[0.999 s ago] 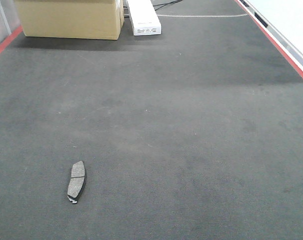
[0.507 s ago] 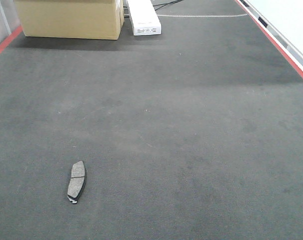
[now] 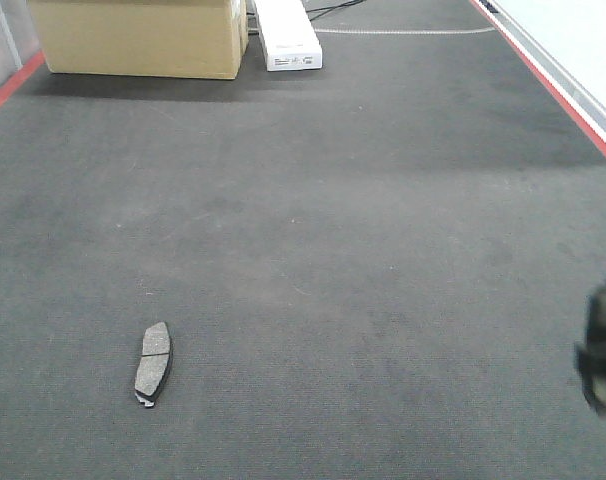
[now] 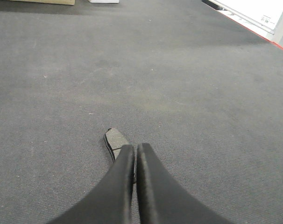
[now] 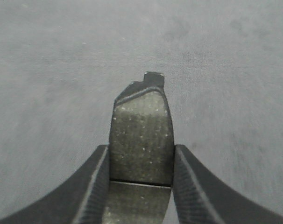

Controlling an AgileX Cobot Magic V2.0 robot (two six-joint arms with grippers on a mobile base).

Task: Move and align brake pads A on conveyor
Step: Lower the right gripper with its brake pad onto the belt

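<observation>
On the dark grey conveyor [image 3: 383, 200], near its front left, one brake pad [image 3: 153, 363] lies flat with its grey-brown friction face up and its long side running roughly away from the robot. It looks like the reference that further pads are to be lined up with.

A second brake pad [image 5: 141, 116] is in the air, pinched across its width by the right gripper [image 5: 140, 151], friction face toward the wrist camera. Held by its edges like this, it can likely be set down flat. From the front, this gripper shows only as a dark blur at the right edge, well apart from the resting pad.

The left gripper [image 4: 135, 150] has its fingers pressed together and holds nothing. The resting pad shows just beyond its tips, but they do not touch.

A red strip [image 3: 568, 105] borders the conveyor on the right. A cardboard box [image 3: 133, 35] and a white case [image 3: 288, 35] sit at the far end.
</observation>
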